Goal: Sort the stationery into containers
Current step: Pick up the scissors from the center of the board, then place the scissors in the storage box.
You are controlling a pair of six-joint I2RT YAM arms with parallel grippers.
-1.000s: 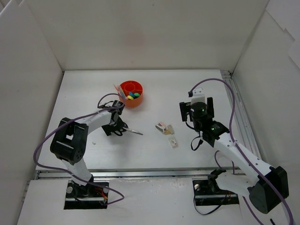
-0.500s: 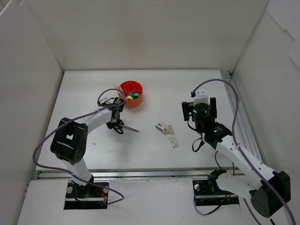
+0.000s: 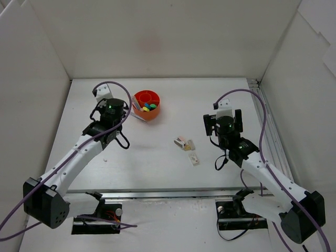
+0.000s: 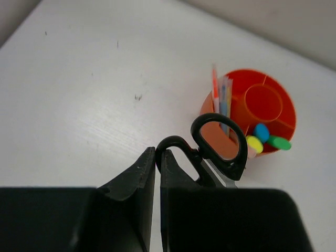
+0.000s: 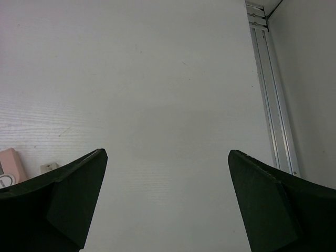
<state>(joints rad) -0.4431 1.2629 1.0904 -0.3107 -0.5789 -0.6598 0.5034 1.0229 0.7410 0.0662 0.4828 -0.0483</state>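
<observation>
My left gripper (image 4: 157,152) is shut on one loop of the black-handled scissors (image 4: 220,149), which hang off the table just short of the orange organiser (image 4: 262,113). From above, that gripper (image 3: 122,116) hovers left of the organiser (image 3: 147,104). The organiser holds yellow, blue and green highlighters (image 4: 261,137) and thin pens (image 4: 220,97) that stick up at its left rim. Small pale erasers (image 3: 185,143) lie mid-table, one more (image 3: 195,159) a little nearer. My right gripper (image 3: 223,111) stands open over bare table to the right of them (image 5: 167,157), and an eraser (image 5: 10,165) shows at the left edge of its view.
White walls close in the table on three sides. A metal rail (image 5: 270,94) runs along the right edge, close to my right gripper. A purple cable (image 3: 123,105) loops from the left arm near the organiser.
My left gripper shut on the scissors' handle and lifted them off the table, rising and swinging back toward the organiser. The right arm shifted only slightly and stayed open.
</observation>
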